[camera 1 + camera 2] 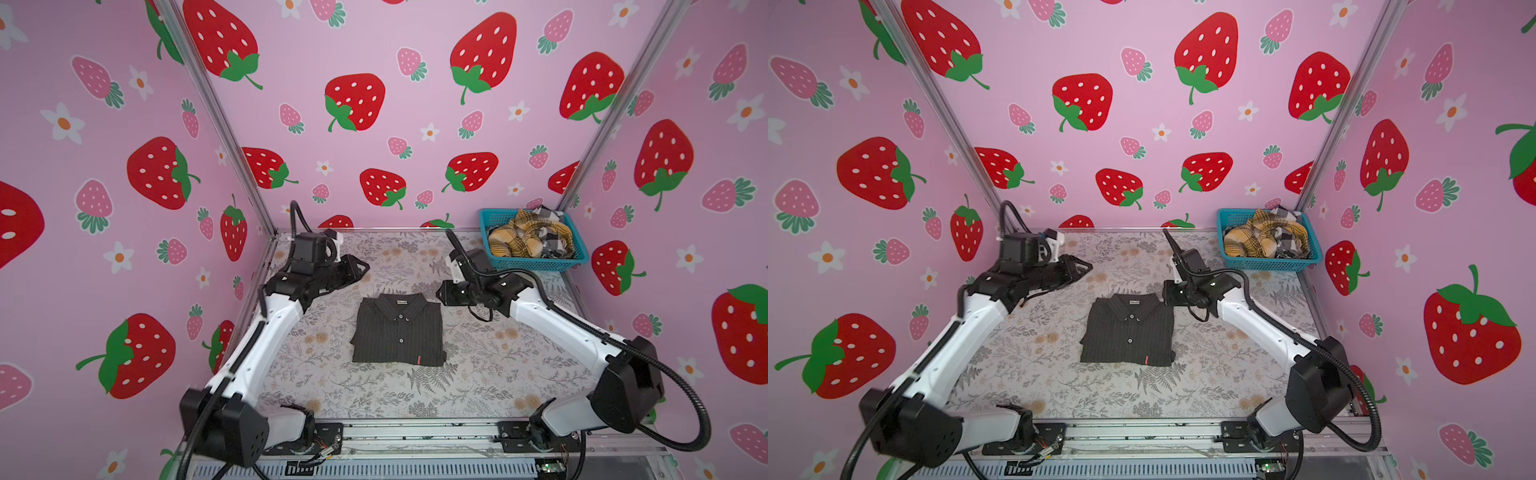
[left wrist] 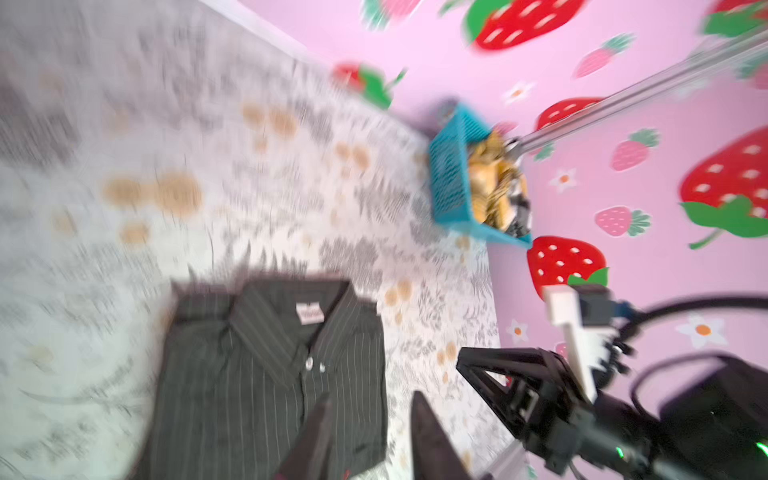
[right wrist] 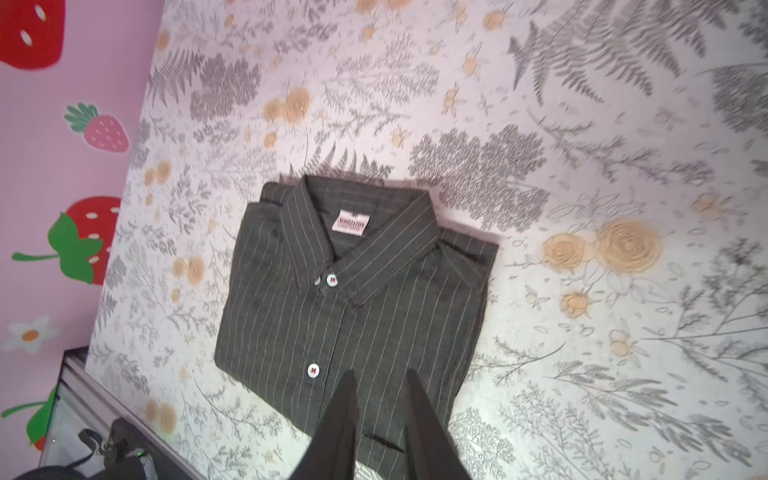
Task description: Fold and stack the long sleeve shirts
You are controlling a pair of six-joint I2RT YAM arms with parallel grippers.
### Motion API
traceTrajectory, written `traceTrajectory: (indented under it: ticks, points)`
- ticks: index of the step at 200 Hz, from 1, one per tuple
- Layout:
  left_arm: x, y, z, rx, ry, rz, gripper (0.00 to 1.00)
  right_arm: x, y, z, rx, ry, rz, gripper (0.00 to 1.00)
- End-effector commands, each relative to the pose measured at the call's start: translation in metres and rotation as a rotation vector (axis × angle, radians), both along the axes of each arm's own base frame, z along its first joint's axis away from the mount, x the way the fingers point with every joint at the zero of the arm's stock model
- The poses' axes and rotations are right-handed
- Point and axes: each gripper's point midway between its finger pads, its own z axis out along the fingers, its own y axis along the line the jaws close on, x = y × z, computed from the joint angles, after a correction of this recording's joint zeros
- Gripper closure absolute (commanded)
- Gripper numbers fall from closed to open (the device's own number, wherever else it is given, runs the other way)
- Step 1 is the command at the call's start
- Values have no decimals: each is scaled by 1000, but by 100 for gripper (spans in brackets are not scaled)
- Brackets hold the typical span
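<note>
Lying flat in the middle of the desk [image 1: 478, 374], the charcoal pinstripe shirt [image 1: 399, 332] is folded into a tidy rectangle, collar toward the far side and buttons facing up. The left claw [image 1: 365, 266] hovers near its far left corner, jaws apart and empty. The right claw [image 3: 380, 415] hangs near the shirt's far right corner, jaws a little apart, gripping nothing. In the far right corner the teal basket [image 1: 536, 264] holds a crumpled mustard plaid shirt [image 1: 523, 241] tangled with a black-and-white check shirt [image 1: 555, 245].

All three look light, soft and limp. The folded one would likely sag and spill its layers if lifted by one point, so it is best pinched through every layer at its left and right edges, or left as the base of the stack. For the basket, a raised fold on top of the plaid heap seems the easiest hold, though the check cloth may drag along with it
</note>
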Motion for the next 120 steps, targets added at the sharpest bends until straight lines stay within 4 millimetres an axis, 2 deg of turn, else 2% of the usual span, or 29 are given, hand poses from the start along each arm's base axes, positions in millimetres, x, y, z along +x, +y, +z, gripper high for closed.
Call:
traceTrajectory:
  ticks: [1, 15, 35, 43, 48, 59, 86, 120]
  points:
    - [-16, 44, -19, 109, 9, 119, 53, -10, 6, -19, -5, 70, 54, 78]
    - [-27, 65, -41, 24, 137, 147, 52, -10, 11, -30, 15, 94, 57, 79]
    - [-45, 86, -88, -95, 352, 162, 56, -15, 16, -52, 35, 139, 68, 80]
    - [-52, 86, -105, -149, 400, 145, 54, -16, 17, -61, 32, 154, 70, 80]
    - [-55, 87, -115, -171, 429, 144, 45, -17, 17, -68, 25, 166, 71, 81]
    - [-64, 88, -138, -169, 499, 156, 39, -19, 16, -80, 13, 190, 73, 81]
    - [-75, 89, -182, -168, 592, 183, 38, -22, 15, -103, -13, 231, 77, 81]
    - [-75, 88, -218, -213, 698, 222, 38, -25, 13, -125, -35, 264, 73, 81]
